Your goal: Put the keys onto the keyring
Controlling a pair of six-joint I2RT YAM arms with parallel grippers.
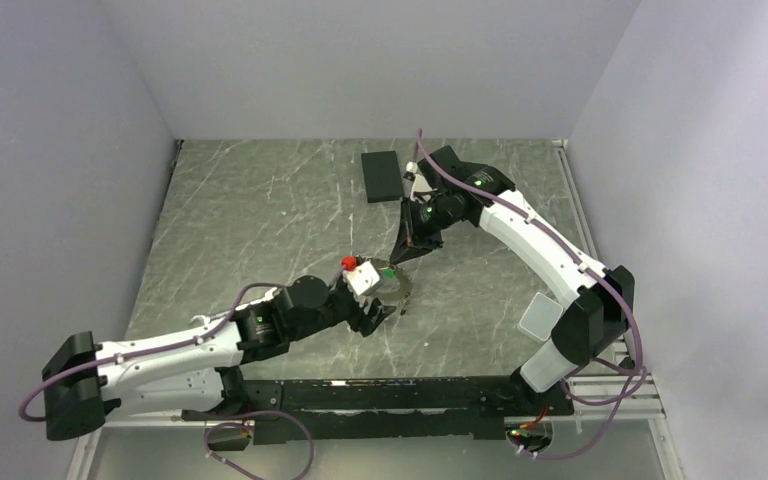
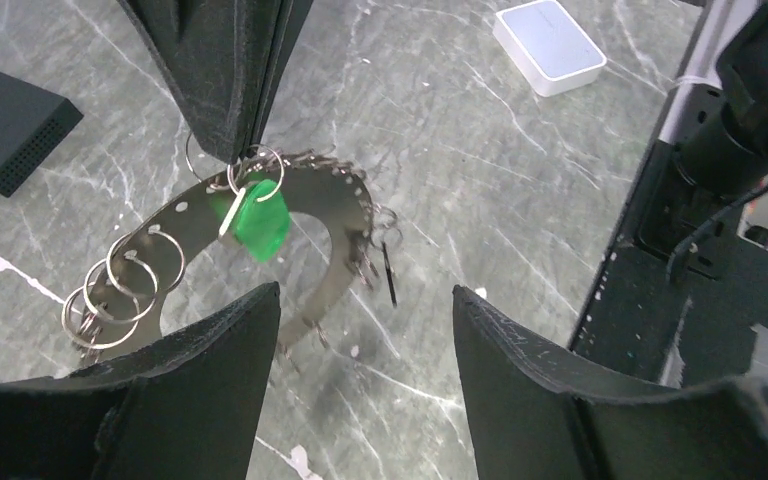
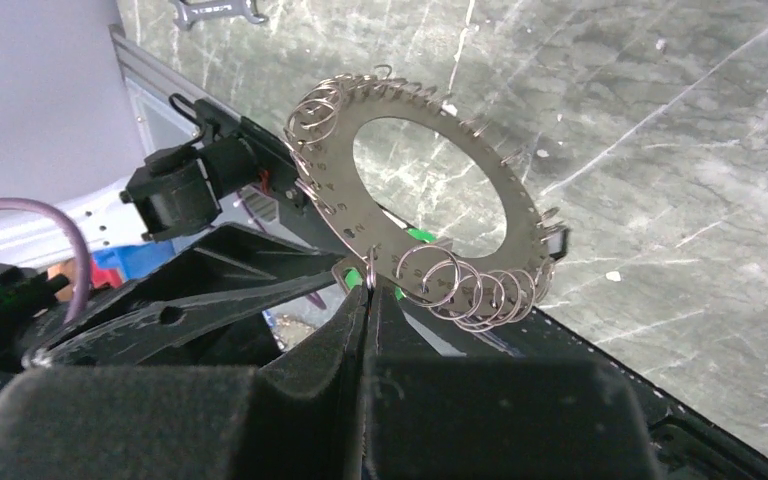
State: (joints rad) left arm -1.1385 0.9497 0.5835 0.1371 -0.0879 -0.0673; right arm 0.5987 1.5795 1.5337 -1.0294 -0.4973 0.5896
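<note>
The right gripper [image 3: 367, 290] has its fingers clenched together on the rim of the keyring [image 3: 325, 190], a flat dark grey metal ring with a toothed outer edge and a wide open centre. It holds the keyring tilted over the middle of the grey marbled table [image 1: 240, 220]. Whether the keyring's lower edge touches the table cannot be told. Small silver split rings [image 2: 125, 285] hang in clusters from holes around the rim. One of them, right beside the pinching fingers, carries a bright green tag [image 2: 260, 222] that dangles across the open centre. The left gripper [image 2: 365, 295] is released, with its two dark fingers spread wide just on the near side of the keyring, and nothing sits between them. One finger [image 2: 230, 340] lies close against the keyring's near rim. The right arm reaches in from the far right and the left arm from the near left, so the two grippers meet at the keyring. A flat black box [image 1: 381, 175] lies on the far side of the table, well apart from the keyring. A small white box [image 2: 550, 45] lies toward the near right.
</note>
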